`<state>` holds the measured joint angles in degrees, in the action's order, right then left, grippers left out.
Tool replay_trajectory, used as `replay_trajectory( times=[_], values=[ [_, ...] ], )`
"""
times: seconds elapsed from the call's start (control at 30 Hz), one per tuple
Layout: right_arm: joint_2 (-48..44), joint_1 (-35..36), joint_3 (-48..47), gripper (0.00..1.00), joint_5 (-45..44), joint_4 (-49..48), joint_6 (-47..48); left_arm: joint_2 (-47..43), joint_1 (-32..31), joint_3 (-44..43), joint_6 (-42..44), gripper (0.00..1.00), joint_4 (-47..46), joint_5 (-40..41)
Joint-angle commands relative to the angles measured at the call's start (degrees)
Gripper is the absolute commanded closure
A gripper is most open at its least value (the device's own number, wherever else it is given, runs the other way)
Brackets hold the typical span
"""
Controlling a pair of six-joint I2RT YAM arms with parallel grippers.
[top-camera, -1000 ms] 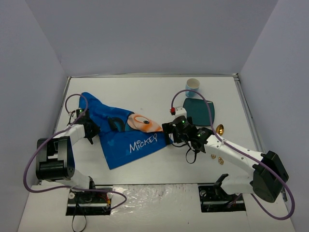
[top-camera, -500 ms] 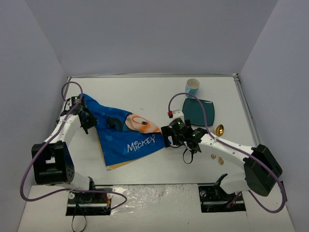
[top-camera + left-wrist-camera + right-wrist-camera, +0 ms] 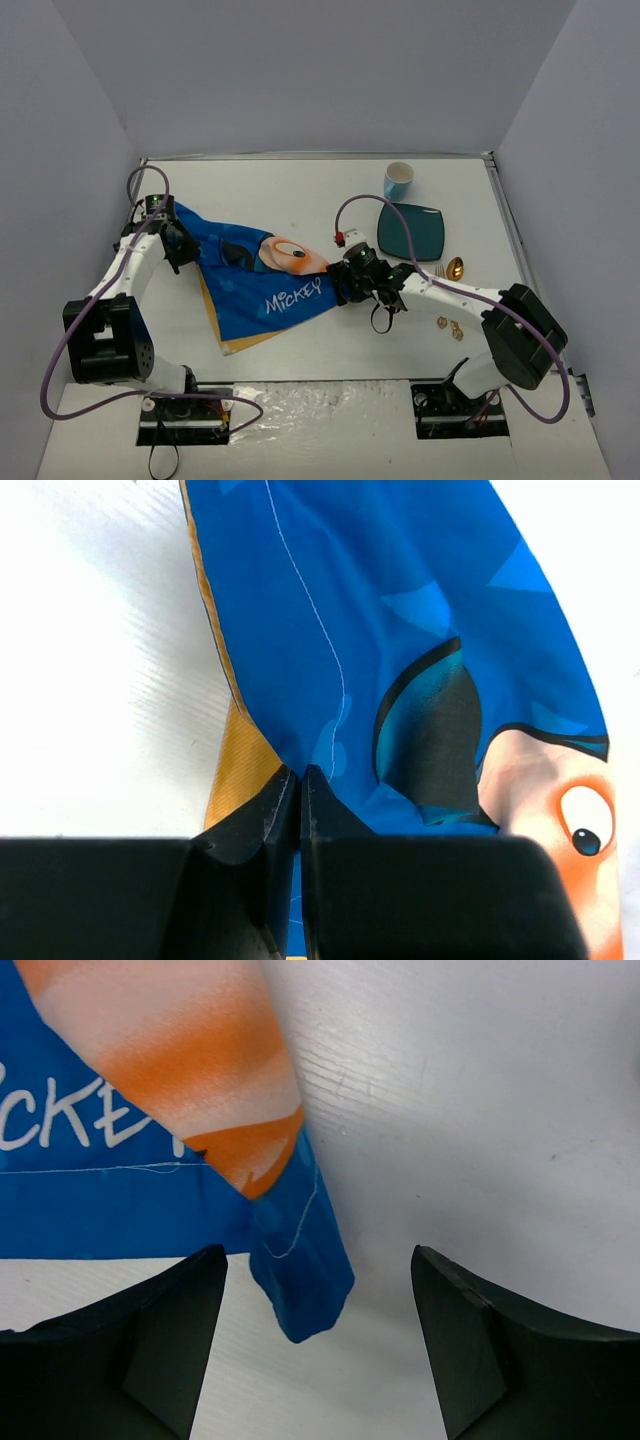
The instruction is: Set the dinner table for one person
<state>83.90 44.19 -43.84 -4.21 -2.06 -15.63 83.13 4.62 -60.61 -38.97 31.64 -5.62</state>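
The blue Mickey Mouse placemat (image 3: 265,285) lies crumpled on the left half of the white dinner table (image 3: 300,190), its orange underside showing along the near edge. My left gripper (image 3: 180,240) is shut on the placemat's left edge, partway along it; in the left wrist view the jaws (image 3: 298,775) pinch the blue cloth (image 3: 400,630). My right gripper (image 3: 343,283) stands open at the placemat's right corner. In the right wrist view that corner (image 3: 300,1290) lies on the table between the spread fingertips (image 3: 318,1260), touching neither.
A teal square plate (image 3: 411,231) lies right of centre, with a light-blue cup (image 3: 398,180) behind it. A gold spoon (image 3: 455,267) rests beside the plate. Small gold pieces (image 3: 448,324) lie near the right arm. Metal rails edge the table.
My left gripper has pulled its placemat edge slightly toward the far left. The right arm has moved left onto the right corner, and its jaws have narrowed somewhat.
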Motion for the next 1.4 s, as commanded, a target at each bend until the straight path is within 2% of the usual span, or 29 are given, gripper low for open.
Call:
replay_trajectory(
  times=[0.0,0.1,0.3,0.5,0.63,0.73,1.23,1.37],
  values=[
    [-0.83,-0.16,-0.03,0.30,1.84,-4.09,0.70,-2.43,0.04,0.44,1.19,1.00,1.67,3.03],
    [-0.99,-0.21,-0.02,0.29,1.89,-4.03,0.72,-2.53,0.04,2.63,0.46,0.99,0.80,3.96],
    [-1.61,-0.22,0.04,0.26,1.83,-3.92,0.63,-2.03,0.06,6.69,-0.76,0.86,-1.29,5.05],
    [-2.10,-0.24,0.48,0.25,1.75,-3.74,0.60,-1.57,0.12,7.93,-0.94,0.81,-2.29,5.01],
    [-2.69,-0.15,0.92,0.24,1.57,-3.74,0.60,-1.04,0.12,8.23,-1.17,0.84,-2.64,5.01],
    [-3.12,-0.24,1.12,0.25,1.48,-3.65,0.60,-1.22,0.12,7.27,-1.11,1.00,-1.94,4.92],
    [-1.08,-0.24,0.22,0.30,1.84,-5.42,2.99,-4.65,0.12,-2.72,0.47,1.00,3.80,4.11],
    [-0.26,-0.26,-0.64,0.40,1.68,-5.59,3.59,-4.91,0.05,-4.72,0.87,1.00,4.86,3.81]
  ],
)
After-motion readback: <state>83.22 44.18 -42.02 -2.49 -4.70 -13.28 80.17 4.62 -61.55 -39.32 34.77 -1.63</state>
